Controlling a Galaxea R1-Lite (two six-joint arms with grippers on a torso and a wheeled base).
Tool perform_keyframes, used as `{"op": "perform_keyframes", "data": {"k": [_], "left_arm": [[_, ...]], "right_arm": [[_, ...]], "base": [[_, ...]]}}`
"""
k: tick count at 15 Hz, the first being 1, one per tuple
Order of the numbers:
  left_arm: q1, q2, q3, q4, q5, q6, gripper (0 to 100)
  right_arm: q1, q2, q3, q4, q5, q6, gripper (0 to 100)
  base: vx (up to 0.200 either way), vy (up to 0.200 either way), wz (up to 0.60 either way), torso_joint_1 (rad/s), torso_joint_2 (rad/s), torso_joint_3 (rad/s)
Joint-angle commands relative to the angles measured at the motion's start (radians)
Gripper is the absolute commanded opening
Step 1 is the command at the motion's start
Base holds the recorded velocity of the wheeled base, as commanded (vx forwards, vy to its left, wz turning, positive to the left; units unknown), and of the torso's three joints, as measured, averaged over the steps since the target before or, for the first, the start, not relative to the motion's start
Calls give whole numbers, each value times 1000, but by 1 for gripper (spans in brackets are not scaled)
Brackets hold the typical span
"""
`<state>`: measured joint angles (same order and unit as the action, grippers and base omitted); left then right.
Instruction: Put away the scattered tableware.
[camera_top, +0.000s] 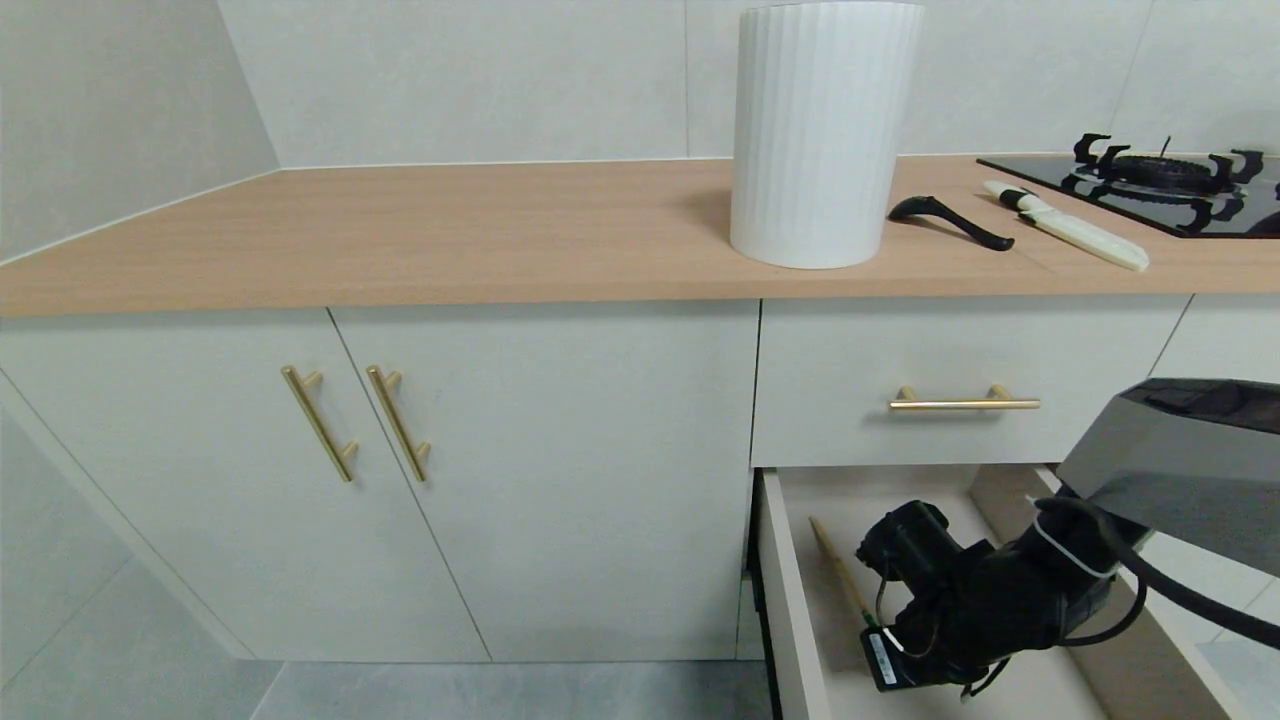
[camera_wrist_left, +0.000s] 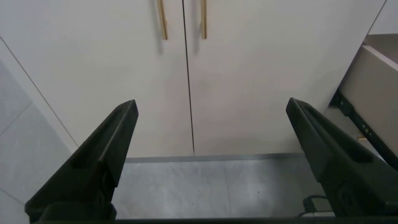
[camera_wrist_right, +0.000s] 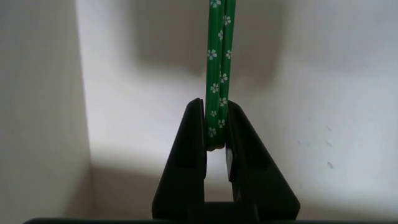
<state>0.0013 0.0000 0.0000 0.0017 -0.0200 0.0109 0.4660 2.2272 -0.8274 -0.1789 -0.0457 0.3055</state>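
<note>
1. Far left: the left gripper (camera_wrist_left: 209, 106) hangs low in front of the double cabinet doors (camera_top: 330, 480), above the floor. Its jaws are spread wide with nothing between them.
2. Up on the countertop (camera_top: 400, 240), a long bare stretch runs from the corner wall to the white ribbed container (camera_top: 815, 130). That one stands close to the front edge. Its top is cut off by the frame, so I cannot tell what is in it.
3. Below the closed drawer (camera_top: 960, 375), the open drawer (camera_top: 790, 600) is pulled out. The right gripper (camera_wrist_right: 216, 109) is down inside it, jaws pinched narrow on the green flowered chopsticks (camera_wrist_right: 217, 56). The pair runs near the drawer's left wall, wooden ends pointing towards its back. I cannot tell whether they touch the floor. Pale drawer floor shows on either side.
4. Right of the container: a black-handled tool (camera_top: 950, 220) lies flat, and just beside it a white knife (camera_top: 1070, 228) angles towards the front edge.
5. Far right, the gas hob (camera_top: 1150, 180) sits at the counter's back.
</note>
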Motion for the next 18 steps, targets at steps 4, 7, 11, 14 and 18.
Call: {"op": "perform_keyframes", "data": {"k": [4, 7, 11, 14, 18], "left_arm": [[0, 2, 0, 0, 0, 1, 100], [0, 2, 0, 0, 0, 1, 100], [0, 2, 0, 0, 0, 1, 100], [0, 2, 0, 0, 0, 1, 100], [0, 2, 0, 0, 0, 0, 100]], "right_arm": [[0, 26, -4, -5, -2, 14, 0], [0, 26, -6, -5, -2, 14, 100], [0, 26, -6, -5, -2, 14, 100], [0, -8, 1, 1, -2, 14, 100], [-3, -212, 34, 6, -3, 12, 100]], "base": [[0, 0, 0, 0, 0, 0], [0, 0, 0, 0, 0, 0], [0, 0, 0, 0, 0, 0], [0, 0, 0, 0, 0, 0], [0, 0, 0, 0, 0, 0]]}}
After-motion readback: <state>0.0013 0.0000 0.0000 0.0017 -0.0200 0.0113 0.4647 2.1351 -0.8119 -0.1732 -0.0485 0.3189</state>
